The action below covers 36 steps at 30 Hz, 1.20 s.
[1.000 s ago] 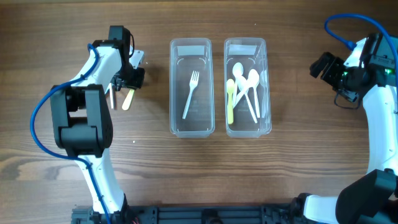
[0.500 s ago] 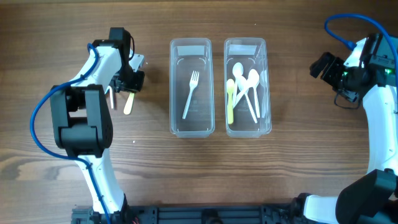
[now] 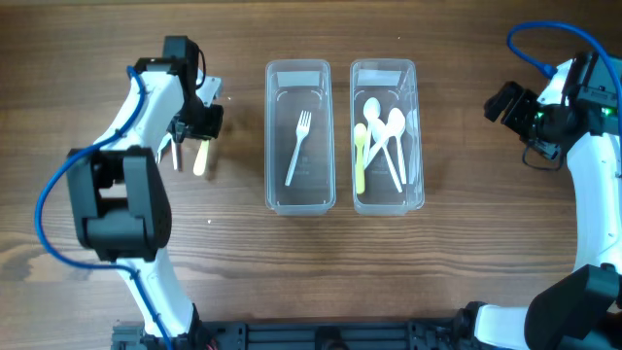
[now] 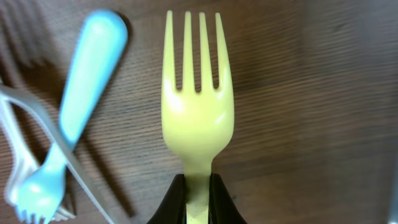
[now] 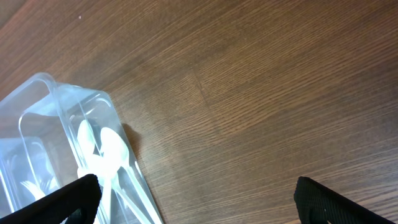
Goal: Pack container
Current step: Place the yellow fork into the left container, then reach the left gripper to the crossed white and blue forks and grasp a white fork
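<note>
Pinched by its neck in the left jaws, right jaws gaping empty, the yellow fork (image 4: 198,118) may swivel and miss its box (image 3: 299,70).

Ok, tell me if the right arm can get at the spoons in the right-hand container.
Probably yes. The right gripper is open and empty, the container holding the spoons has no lid, and only bare table lies between them; it would need to come from above.

Yellow fork (image 4: 198,118) pale, glossy. Blue fork (image 4: 78,99) light. Table (image 3: 466,253) brown, wood grain. Containers (image 3: 298,70) clear. White fork (image 3: 297,148), white spoons (image 3: 394,136), one yellow-green spoon (image 3: 361,160).
</note>
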Each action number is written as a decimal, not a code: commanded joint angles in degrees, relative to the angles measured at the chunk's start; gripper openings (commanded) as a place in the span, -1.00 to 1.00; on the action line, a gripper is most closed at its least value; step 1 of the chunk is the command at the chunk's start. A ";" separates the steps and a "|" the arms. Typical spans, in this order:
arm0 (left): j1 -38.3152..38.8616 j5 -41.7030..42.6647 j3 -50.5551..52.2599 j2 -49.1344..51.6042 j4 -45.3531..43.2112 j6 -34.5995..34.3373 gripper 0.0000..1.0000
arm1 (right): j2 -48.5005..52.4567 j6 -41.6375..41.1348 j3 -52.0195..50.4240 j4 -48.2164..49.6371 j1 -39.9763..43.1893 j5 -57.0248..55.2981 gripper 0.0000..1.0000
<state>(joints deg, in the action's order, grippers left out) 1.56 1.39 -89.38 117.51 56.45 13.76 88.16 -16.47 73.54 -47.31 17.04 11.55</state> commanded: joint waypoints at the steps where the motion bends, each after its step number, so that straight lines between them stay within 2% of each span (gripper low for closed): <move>1: 2.03 2.27 0.24 -6.84 0.17 -1.57 -0.92 | 0.74 -0.22 -0.04 0.26 -0.13 0.09 1.00; 4: 5.35 2.25 0.22 -11.63 -0.07 -2.82 -0.92 | 0.72 -0.22 -0.04 0.37 -0.13 0.09 1.00; 11: 15.32 5.64 0.22 -21.51 -0.85 -11.78 -0.92 | 0.72 -0.22 -0.04 0.35 -0.13 0.09 1.00; 16: 19.15 5.46 0.33 -18.27 -0.94 -17.29 -0.92 | 0.72 -0.24 -0.04 0.09 -0.13 0.11 0.99; 21: 23.12 5.64 0.35 -11.89 -3.48 -17.73 -0.89 | 0.74 -0.22 -0.04 0.07 -0.13 0.11 1.00; 24: 24.11 5.64 0.35 -11.76 -5.33 -17.73 -0.49 | 0.74 -0.20 -0.04 0.09 -0.13 0.11 0.99; 27: 23.08 5.11 -0.13 -12.37 -4.46 -17.68 -0.35 | 0.72 -0.17 -0.04 0.09 -0.13 0.11 1.00; 30: 19.93 0.07 -0.74 -14.99 -1.49 -17.66 -0.08 | 0.72 -0.20 -0.04 0.11 -0.13 0.09 0.99; 33: 13.57 -7.34 -0.74 -17.75 2.54 -15.78 0.17 | 0.72 -0.22 -0.04 0.11 -0.13 0.11 1.00; 36: 4.55 -7.45 -0.59 -16.79 5.42 -9.44 0.19 | 0.72 -0.26 -0.04 0.04 -0.13 0.55 0.99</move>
<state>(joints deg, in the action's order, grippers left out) 13.34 -3.01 -89.10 101.08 60.10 -1.54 88.16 -16.47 73.54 -47.33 17.04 11.57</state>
